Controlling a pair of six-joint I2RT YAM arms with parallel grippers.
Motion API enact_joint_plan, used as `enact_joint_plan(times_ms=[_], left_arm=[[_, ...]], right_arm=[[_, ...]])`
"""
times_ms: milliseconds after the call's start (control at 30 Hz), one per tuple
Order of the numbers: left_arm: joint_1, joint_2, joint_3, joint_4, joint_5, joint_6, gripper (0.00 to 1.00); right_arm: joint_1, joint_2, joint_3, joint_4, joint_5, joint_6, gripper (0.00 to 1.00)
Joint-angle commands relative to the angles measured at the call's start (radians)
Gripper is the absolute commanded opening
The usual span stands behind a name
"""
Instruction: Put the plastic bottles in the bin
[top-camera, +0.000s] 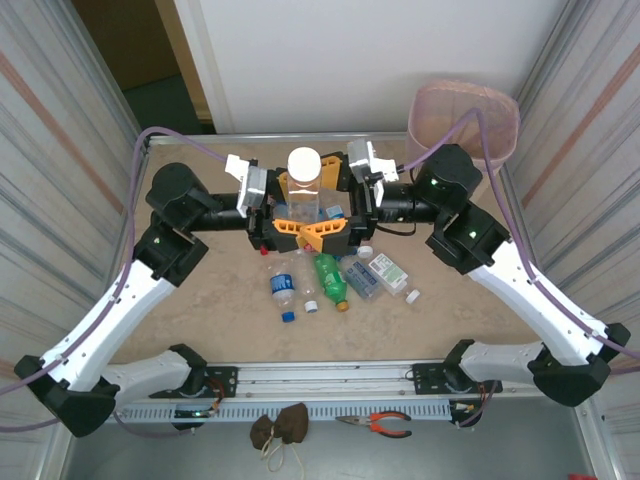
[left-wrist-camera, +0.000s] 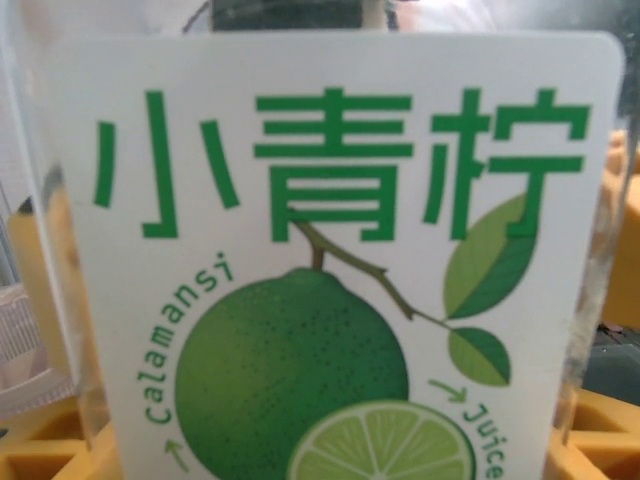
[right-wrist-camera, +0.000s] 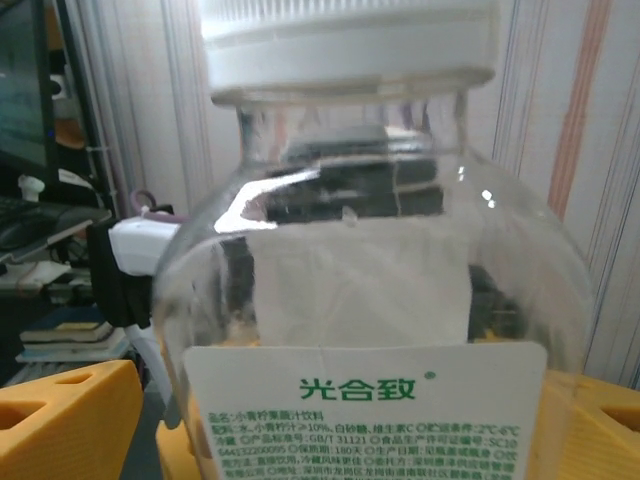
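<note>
The left pincer (top-camera: 290, 205) grips the bottle (top-camera: 303, 190), the right pincer's (top-camera: 330, 205) hold is unclear, and a mistimed handoff could drop it onto the tabletop (top-camera: 200, 300), well short of the bin (top-camera: 515, 115).

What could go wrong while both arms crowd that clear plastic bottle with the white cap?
The clear white-capped plastic bottle hangs between the left gripper and the right gripper, whose jaws look open; a mistimed swap might drop it onto the green plastic bottle below. The pale pink plastic bin stands far off; a loose grip could slip.
</note>
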Motion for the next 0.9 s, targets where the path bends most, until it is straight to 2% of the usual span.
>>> enact_joint_plan(times_ms=[0,533,667,767,867], left_arm=[[-0.005,-0.025,0.022,0.007,-0.038,0.025,0.42],[-0.004,-0.054,0.005,-0.021,-0.089,0.059,0.42],[-0.004,-0.048,0.006,-0.017,-0.088,0.058,0.43],[-0.004,-0.048,0.007,-0.014,-0.089,0.051,0.49],[-0.004,-0.057,0.002,-0.015,-0.103,0.053,0.65]], right_arm=[[0.011,0.003,0.032,0.016,0.009,-0.029,0.86],[0.016,0.018,0.037,0.040,0.024,-0.016,0.58],[0.014,0.014,0.037,0.042,0.022,-0.017,0.56],[0.014,0.010,0.036,0.037,0.028,-0.024,0.56],[0.015,0.005,0.035,0.031,0.049,-0.032,0.56]])
